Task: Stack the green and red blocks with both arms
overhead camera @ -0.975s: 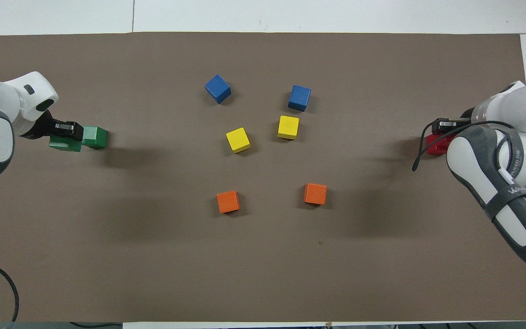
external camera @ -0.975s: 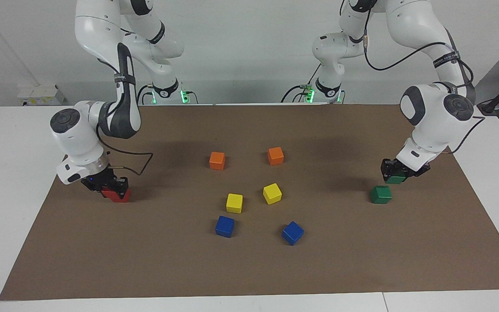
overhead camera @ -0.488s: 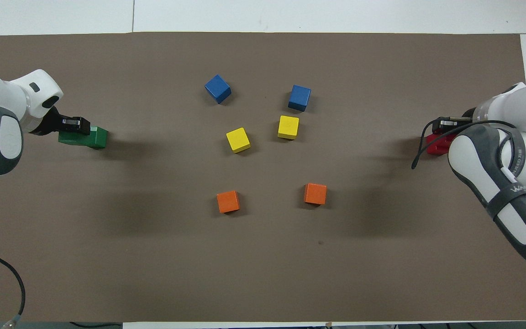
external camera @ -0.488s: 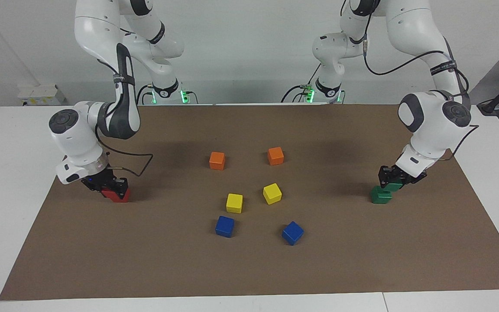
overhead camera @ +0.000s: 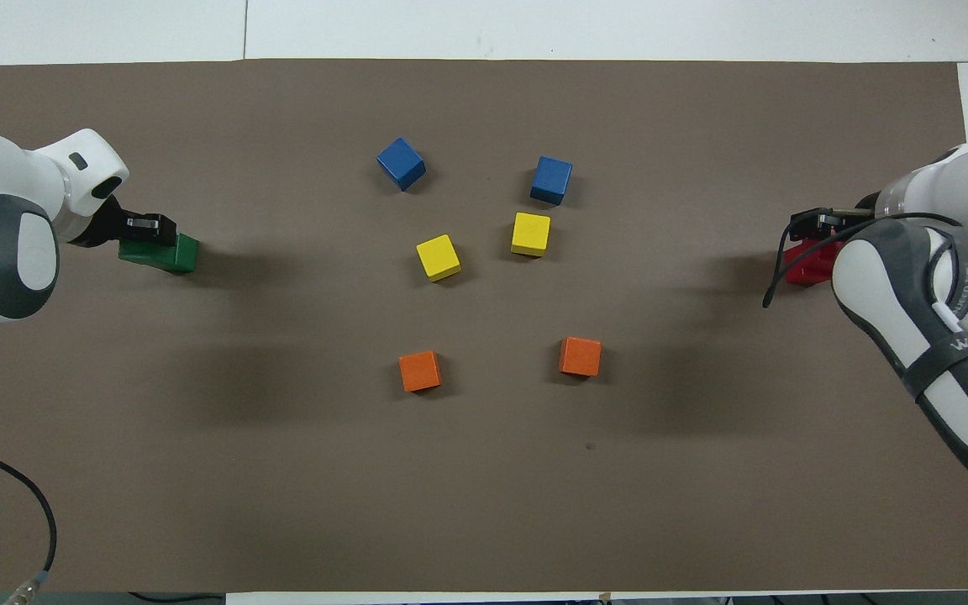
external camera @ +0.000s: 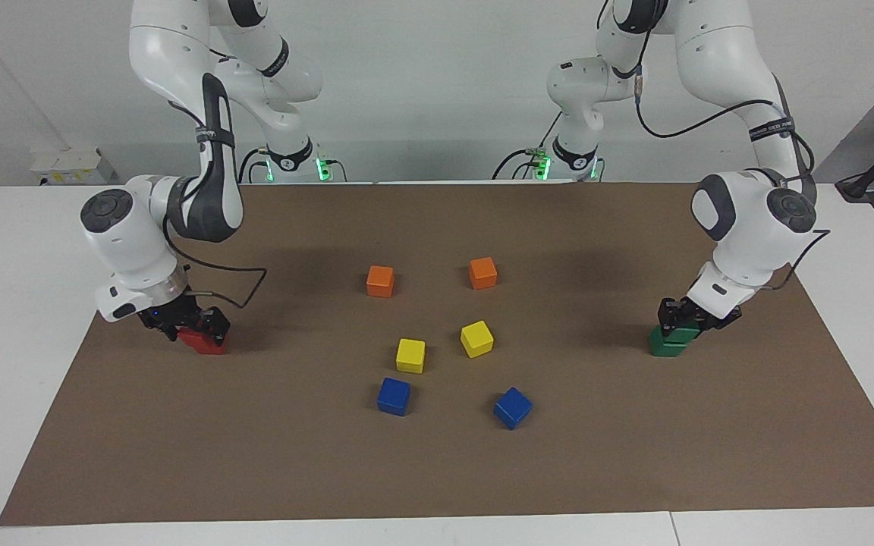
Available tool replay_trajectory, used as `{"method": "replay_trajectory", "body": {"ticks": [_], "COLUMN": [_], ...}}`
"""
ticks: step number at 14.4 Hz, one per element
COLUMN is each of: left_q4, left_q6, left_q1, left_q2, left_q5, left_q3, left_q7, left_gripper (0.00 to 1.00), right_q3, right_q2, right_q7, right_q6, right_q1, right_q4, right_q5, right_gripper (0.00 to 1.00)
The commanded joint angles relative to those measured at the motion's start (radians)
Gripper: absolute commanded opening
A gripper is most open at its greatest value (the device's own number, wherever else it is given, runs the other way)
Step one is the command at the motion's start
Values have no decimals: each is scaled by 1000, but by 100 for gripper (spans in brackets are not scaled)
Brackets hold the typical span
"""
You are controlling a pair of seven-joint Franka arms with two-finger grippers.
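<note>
- The left gripper [external camera: 681,322] has slid in over the stack spot at the left arm's end of the brown paper mat [external camera: 634,455], and its fingers stay closed on the upper dark green glossy cube [external camera: 686,331]
- Half a second ago that cube hung off to one side; now it sits nearly square over the lower dark green glossy cube [external camera: 666,346], touching it or just about to, so the green stack looks one release from done
- At the right arm's end, the right gripper [external camera: 193,324] has lifted a touch, low over the bright red glossy blocks [external camera: 205,343]
- Only one red mass shows under it, so I cannot split it into two cubes, and I cannot tell whether this gripper grips anything
- My read: the red side is at or just past its placing, the green side a beat later
- In the middle of the mat, well apart from both arms: two orange cubes [external camera: 380,280] nearest the robots, two yellow cubes [external camera: 410,355] next, two blue cubes [external camera: 393,396] farthest
- Nothing stands in either arm's way; the risk is a green cube let go slightly off centre
</note>
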Motion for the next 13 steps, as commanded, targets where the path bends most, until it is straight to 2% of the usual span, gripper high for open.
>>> {"method": "replay_trajectory", "body": {"ticks": [1, 5, 7, 8, 11, 13], "left_q4": [-21, -23, -23, -23, -24, -20], "left_q6": [22, 24, 28, 28, 31, 28], "left_q1": [-12, -12, -12, -12, -12, -12], "left_q2": [-2, -2, -2, -2, -2, -5], "left_q5": [-17, -16, -16, -16, -16, -16], "left_q3": [10, 11, 11, 11, 11, 11], "left_q7": [3, 4, 3, 3, 3, 1], "left_gripper": [0, 0, 0, 15, 100, 100], "right_q3": [8, 16, 16, 16, 21, 21], "right_q2": [-50, -214, -260, -279, -302, -303], "right_q7": [1, -54, -98, -105, -111, -111], "right_q6": [-251, -429, -473, -494, -548, -562], "right_q1": [18, 47, 50, 50, 48, 50], "right_q4": [180, 202, 202, 202, 205, 205], "right_q5": [-36, -36, -36, -35, -36, -36], "right_gripper": [100, 100, 100, 100, 100, 100]}}
